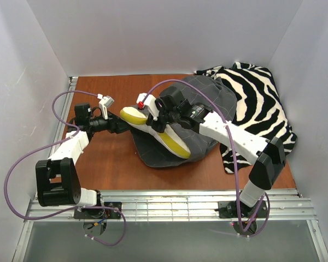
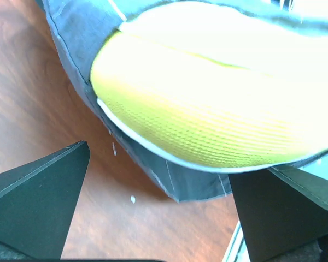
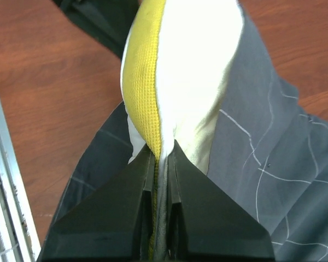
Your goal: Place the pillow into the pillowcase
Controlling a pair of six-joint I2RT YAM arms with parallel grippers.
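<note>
The pillow [image 1: 172, 143] is lying across the pillowcase [image 1: 208, 95] on the table [image 1: 109, 158], and the wrist views are showing the right gripper [image 3: 163, 150] pinching its yellow edge while the left gripper [image 2: 158, 164] is gaping empty nearby.

Cream-white foam pillow [image 1: 174, 143] w/ yellow-green mesh side edge, tipped up on its long edge near ctr of top view. Long axis approx 10 to 4 o'clock, yellow end at 10. Resting over pillowcase [image 1: 208, 98]: dark grey, thin light grid lines, crumpled, spreading toward 1 o'clock, hem showing at 6.

Left wrist view: rounded yellow-green corner of pillow [image 2: 208, 114], grey pillowcase [image 2: 82, 33] beneath and around.

Right wrist view: pillow [image 3: 180, 71] edge-on, pillowcase [image 3: 273, 164] on both sides.

Inside case or not: can't tell.
</note>
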